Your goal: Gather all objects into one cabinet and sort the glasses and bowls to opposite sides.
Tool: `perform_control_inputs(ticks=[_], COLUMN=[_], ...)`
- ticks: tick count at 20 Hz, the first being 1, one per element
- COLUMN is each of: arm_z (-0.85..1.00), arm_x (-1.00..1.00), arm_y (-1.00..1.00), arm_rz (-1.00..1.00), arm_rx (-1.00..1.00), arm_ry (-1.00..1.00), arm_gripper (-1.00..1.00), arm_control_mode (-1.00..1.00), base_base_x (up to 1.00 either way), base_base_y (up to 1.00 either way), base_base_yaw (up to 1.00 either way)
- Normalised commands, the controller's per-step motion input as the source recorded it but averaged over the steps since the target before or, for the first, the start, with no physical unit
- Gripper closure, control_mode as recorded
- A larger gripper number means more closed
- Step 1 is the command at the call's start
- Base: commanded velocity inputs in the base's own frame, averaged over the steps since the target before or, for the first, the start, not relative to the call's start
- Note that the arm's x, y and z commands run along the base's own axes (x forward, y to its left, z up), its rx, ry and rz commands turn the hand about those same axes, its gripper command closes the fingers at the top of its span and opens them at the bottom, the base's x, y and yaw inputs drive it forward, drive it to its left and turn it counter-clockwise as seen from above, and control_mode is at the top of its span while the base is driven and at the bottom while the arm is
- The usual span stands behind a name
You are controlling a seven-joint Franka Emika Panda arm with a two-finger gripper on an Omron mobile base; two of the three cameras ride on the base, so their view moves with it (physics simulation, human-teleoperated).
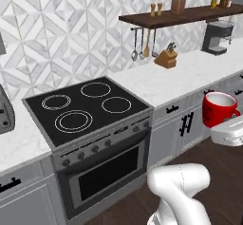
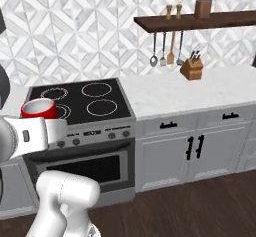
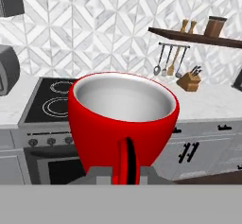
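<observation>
The claw [image 3: 124, 173] is clenched on the handle of the red mug [image 1: 219, 108], carried upright in the air in front of the stove [image 1: 88, 104], clear of the desk; such a thin hold could let it swing or slip during travel, I judge. The mug is glossy red, white inside, apparently empty
</observation>
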Motion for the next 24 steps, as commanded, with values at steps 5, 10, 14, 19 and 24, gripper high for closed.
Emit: perform_control_inputs(ticks=[5, 10, 14, 19, 24], arm_z=[0.00, 0.00, 0.00, 0.00, 0.00], arm_x=[0.00, 0.00, 0.00, 0.00, 0.00], arm_y=[0.00, 0.00, 0.00, 0.00, 0.00], arm_rz=[0.00, 0.00, 0.00, 0.00, 0.00], arm_rx=[0.00, 0.00, 0.00, 0.00, 0.00], arm_ry=[0.00, 0.00, 0.00, 0.00, 0.00], arm_gripper=[1.00, 1.00, 1.00, 1.00, 1.00], arm_control_mode=[1.00, 1.00, 1.00, 1.00, 1.00], base_base_x=[-0.55, -0.38, -0.49, -0.29, -0.26], base_base_y=[0.17, 0.29, 0.48, 0.80, 1.00], base_base_yaw=[0.52, 0.30, 0.12, -0.11, -0.21])
